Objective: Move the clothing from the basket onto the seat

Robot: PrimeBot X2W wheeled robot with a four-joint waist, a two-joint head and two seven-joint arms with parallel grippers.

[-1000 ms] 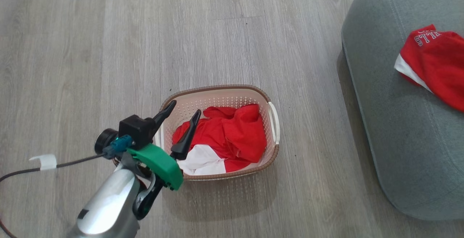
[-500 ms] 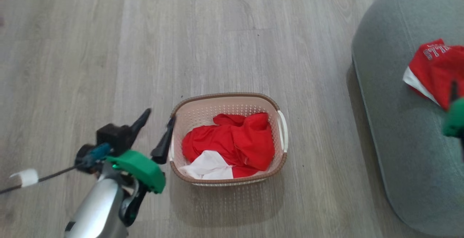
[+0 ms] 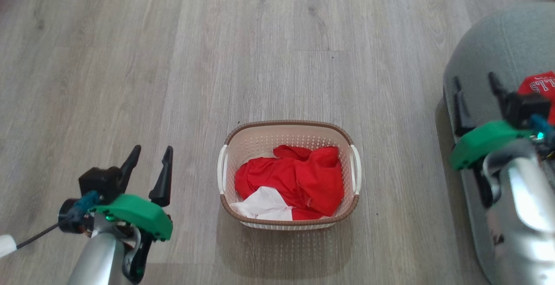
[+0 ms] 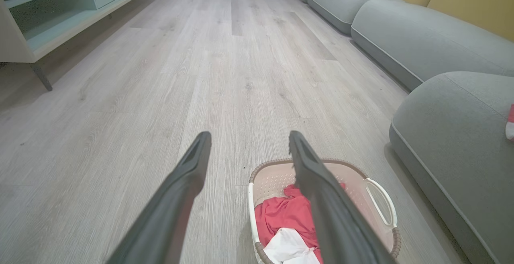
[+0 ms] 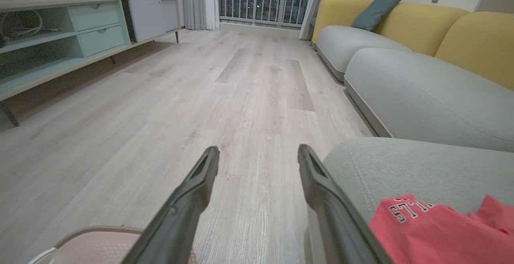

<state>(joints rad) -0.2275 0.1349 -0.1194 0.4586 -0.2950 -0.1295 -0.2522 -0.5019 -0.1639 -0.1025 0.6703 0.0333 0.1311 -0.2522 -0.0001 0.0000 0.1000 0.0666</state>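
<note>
A pale grey wood-plank floor [image 3: 173, 59] runs through a living room, with a mint-green shelf unit [image 5: 96, 31] along one wall and a grey sofa [image 5: 401, 83] with yellow backs along the other. The left gripper [image 3: 151, 151] hovers over bare floor near the left handle of the basket [image 3: 288, 123], its two dark fingers spread wide and holding nothing. The right gripper [image 3: 473, 79] hangs over the left edge of the seat [image 3: 490, 42], likewise spread and empty, beside a lettered red jersey [image 3: 540, 84] lying on the seat's top.

Between the arms the basket stands on the floor, apart from the seat. A crumpled red garment [image 3: 299, 178] with a white panel lies in it, bunched toward its right side and near edge.

One piece looks delivered and one is left to move, so the step in hand seems to be the reach for the second. The next move calls for the right gripper to swing right over the seat, dip to the jersey and pinch a raised fold.
</note>
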